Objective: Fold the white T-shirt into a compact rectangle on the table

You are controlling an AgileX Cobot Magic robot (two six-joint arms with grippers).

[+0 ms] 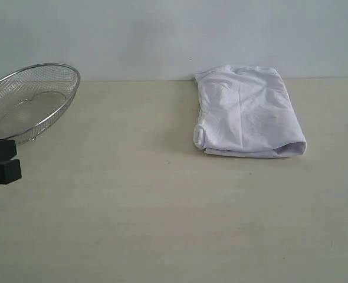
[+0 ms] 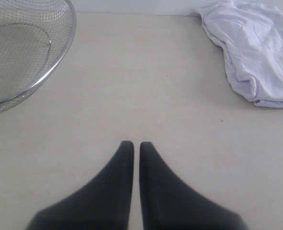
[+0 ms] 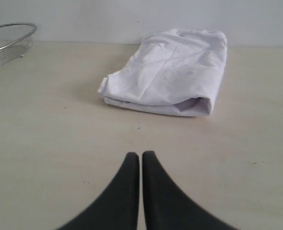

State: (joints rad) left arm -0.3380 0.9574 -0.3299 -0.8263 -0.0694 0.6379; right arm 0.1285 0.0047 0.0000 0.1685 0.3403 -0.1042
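Note:
The white T-shirt (image 1: 248, 113) lies folded in a rough rectangle at the back right of the table (image 1: 162, 206), against the wall; no lettering shows. It also appears as a folded bundle in the left wrist view (image 2: 256, 52) and the right wrist view (image 3: 170, 72). My left gripper (image 2: 136, 143) is shut with nothing between its fingers, hovering over bare table far from the shirt. A black part of the left arm (image 1: 0, 162) shows at the left edge of the exterior view. My right gripper (image 3: 141, 154) is shut and empty, short of the shirt's near fold.
A silver wire-mesh basket (image 1: 29, 100) stands at the back left of the table, seen close in the left wrist view (image 2: 21, 52) and at the edge of the right wrist view (image 3: 7, 43). A pale wall (image 1: 162, 35) runs behind the table.

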